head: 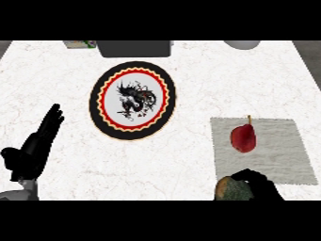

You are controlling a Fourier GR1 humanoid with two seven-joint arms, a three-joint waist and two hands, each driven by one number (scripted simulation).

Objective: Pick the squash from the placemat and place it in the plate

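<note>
The squash (227, 189), greenish and round, sits at the lower right of the frame off the placemat (288, 160), the right robot hand (259, 184) curled round it. It is lifted, not yet carried to the plate (97, 101) at upper centre. A red pear (244, 137) lies on the placemat. The left robot hand (34, 147) rests open at lower left on the white marbled surface (44, 75).

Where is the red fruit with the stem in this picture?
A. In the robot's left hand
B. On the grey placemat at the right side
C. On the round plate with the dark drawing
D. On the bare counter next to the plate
B: the red fruit lies on the grey placemat, apart from the plate, and the left hand holds nothing.
</note>
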